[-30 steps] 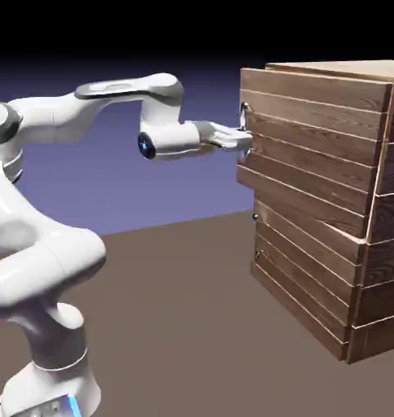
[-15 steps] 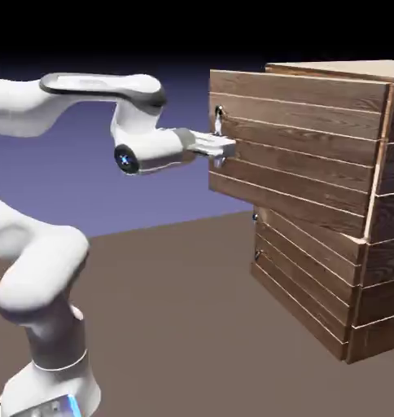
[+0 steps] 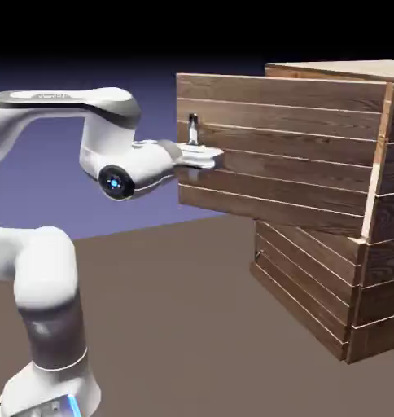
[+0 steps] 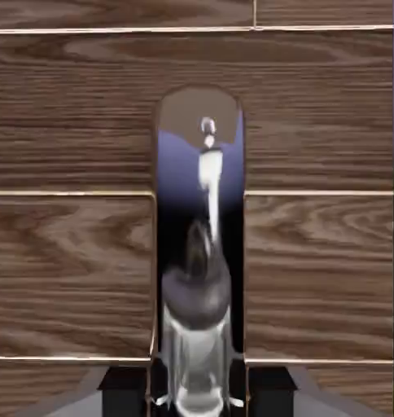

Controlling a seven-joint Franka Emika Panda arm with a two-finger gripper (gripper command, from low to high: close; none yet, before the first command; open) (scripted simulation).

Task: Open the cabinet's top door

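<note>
Brown planks of the top door (image 3: 282,155) stood swung out from the cabinet (image 3: 355,269) at frame right. I saw the gripper (image 3: 202,155) clamped on its metal handle (image 4: 199,269), centre-left.

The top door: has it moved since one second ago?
Yes. The top door has swung out toward the exterior view's left, its handle edge now farther from the fixed cabinet.

I count one cabinet (image 3: 347,269), and ahead of my claw (image 3: 207,156) one top door (image 3: 290,163) of six planks. Between the claw's fingers I see one metal handle (image 4: 202,269). Below the claw sits one lower door (image 3: 306,277).
</note>
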